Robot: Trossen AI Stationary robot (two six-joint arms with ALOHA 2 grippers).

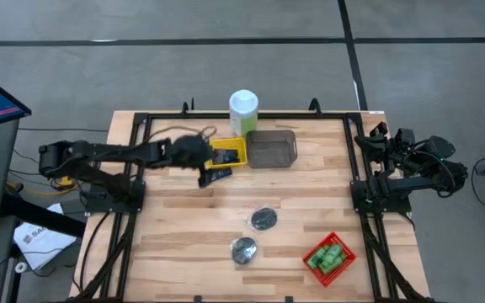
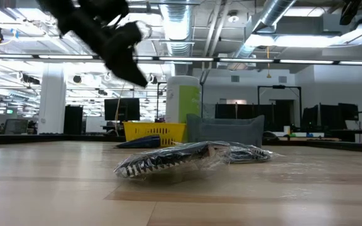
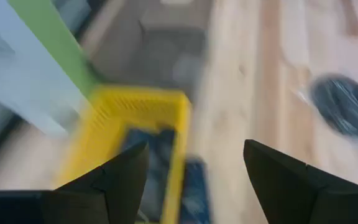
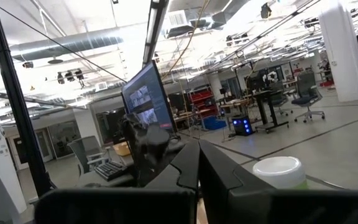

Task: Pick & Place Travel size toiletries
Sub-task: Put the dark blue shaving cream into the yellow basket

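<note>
The left gripper (image 1: 205, 172) hung with its fingers apart and empty just beside the yellow tray (image 1: 230, 154), at its near left corner. One dark blue tube (image 3: 194, 186) lay just outside the yellow tray, under the fingers, its long axis along the tray's side. The right gripper (image 4: 197, 171), fingers together, waited far off at the table's (image 1: 175, 236) right edge.

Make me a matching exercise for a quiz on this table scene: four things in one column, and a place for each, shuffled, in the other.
Things:
1. green bottles
2. blue tubes
3. silvery discs
4. pale green canister

Places:
A. bare on the wooden table
B. in the red tray
C. standing behind the trays, at the far edge
D. in the yellow tray

Pairs: 1-B, 2-D, 3-A, 4-C
</note>
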